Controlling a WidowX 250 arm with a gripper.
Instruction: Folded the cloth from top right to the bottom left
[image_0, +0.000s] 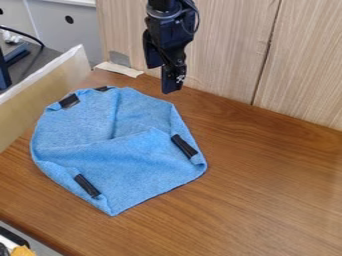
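Blue cloth (143, 162), creased and turned over on itself, spreads across the left and centre of the frame on the brown table (267, 185). At upper centre, the black pincer (163, 79) hangs just beyond the cloth's upper-right edge, fingers apart.

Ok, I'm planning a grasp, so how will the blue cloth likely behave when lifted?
The blue cloth will probably be floppy and sag from wherever it is held, since it lies in soft folds. It looks light for its spread, being just fabric. The black strips near its edges may stiffen those spots slightly.
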